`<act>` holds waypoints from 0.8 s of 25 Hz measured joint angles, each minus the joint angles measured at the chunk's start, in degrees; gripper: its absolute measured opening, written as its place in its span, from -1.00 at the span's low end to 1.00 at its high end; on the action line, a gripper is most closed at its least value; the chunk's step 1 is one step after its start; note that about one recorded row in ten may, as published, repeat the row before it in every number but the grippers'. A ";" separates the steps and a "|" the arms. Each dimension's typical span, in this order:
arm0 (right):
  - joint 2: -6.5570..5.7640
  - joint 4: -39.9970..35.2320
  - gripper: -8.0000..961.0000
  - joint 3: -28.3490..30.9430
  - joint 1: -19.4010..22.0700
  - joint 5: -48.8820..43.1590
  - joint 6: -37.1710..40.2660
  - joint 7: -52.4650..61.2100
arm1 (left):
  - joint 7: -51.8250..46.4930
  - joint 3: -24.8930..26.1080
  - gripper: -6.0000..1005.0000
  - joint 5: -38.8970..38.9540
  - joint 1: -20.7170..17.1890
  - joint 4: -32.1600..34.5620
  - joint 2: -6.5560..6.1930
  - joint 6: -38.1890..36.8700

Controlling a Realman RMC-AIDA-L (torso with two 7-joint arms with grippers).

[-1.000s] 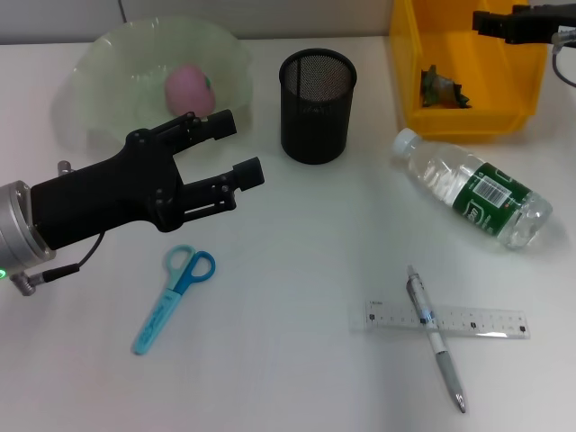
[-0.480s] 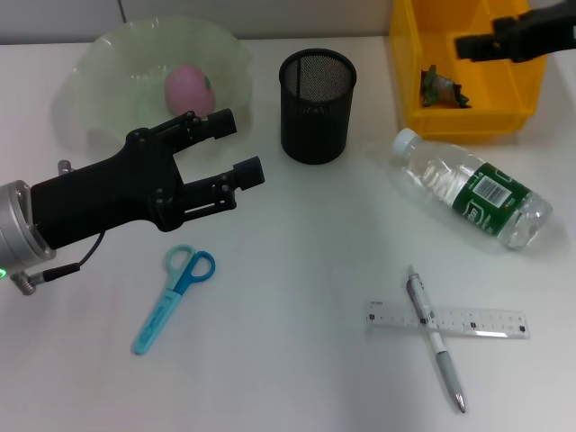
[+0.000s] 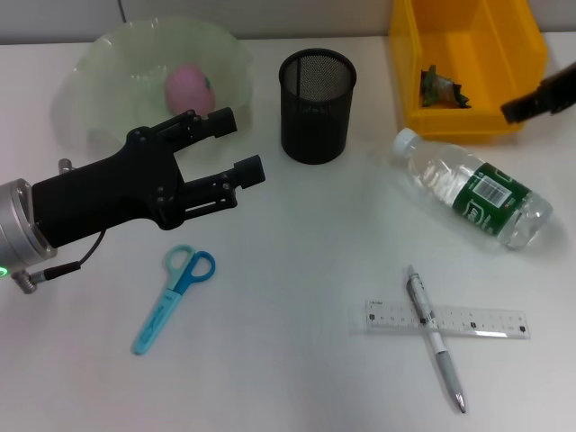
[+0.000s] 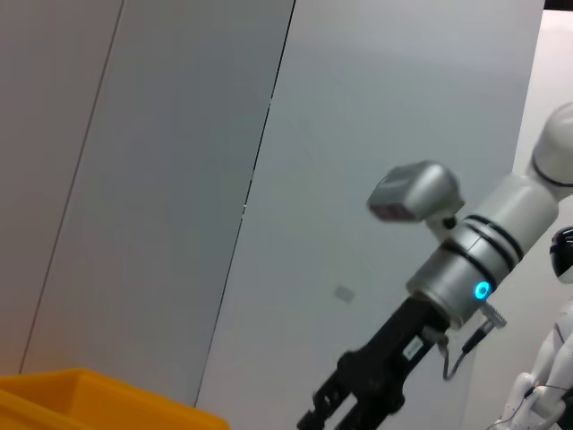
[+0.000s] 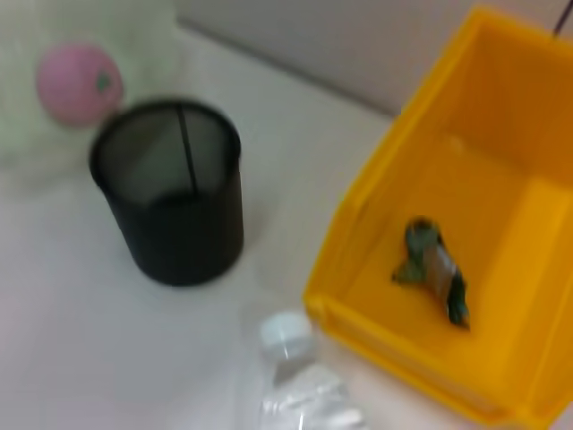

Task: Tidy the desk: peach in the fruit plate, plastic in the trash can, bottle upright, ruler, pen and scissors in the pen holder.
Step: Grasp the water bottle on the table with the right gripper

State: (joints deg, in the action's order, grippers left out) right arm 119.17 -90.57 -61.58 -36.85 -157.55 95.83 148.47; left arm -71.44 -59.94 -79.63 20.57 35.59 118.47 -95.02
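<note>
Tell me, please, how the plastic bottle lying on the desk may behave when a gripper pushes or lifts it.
The bottle lies on its round side, so a push would probably roll it. Its wall is clear and smooth, so it may slip in the fingers. It looks mostly empty, hence likely light, and thin enough to dent.

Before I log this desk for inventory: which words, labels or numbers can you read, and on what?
No text reads clearly enough to quote.
Water bottle: green label with a white barcode patch; print too small to read.
Clear ruler: scale marks and numerals too small to read.
Pen, scissors, pen holder, yellow bin: no visible text.
</note>
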 joint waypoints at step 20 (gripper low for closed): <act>-0.98 10.64 0.36 0.57 -4.65 4.39 -0.24 -3.19 | -0.04 -0.01 0.60 0.00 0.62 -0.38 -0.01 0.03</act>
State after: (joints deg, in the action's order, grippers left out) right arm 118.19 -79.93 -61.01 -41.50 -153.16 95.59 145.28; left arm -71.48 -59.94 -79.63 21.19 35.22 118.47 -94.98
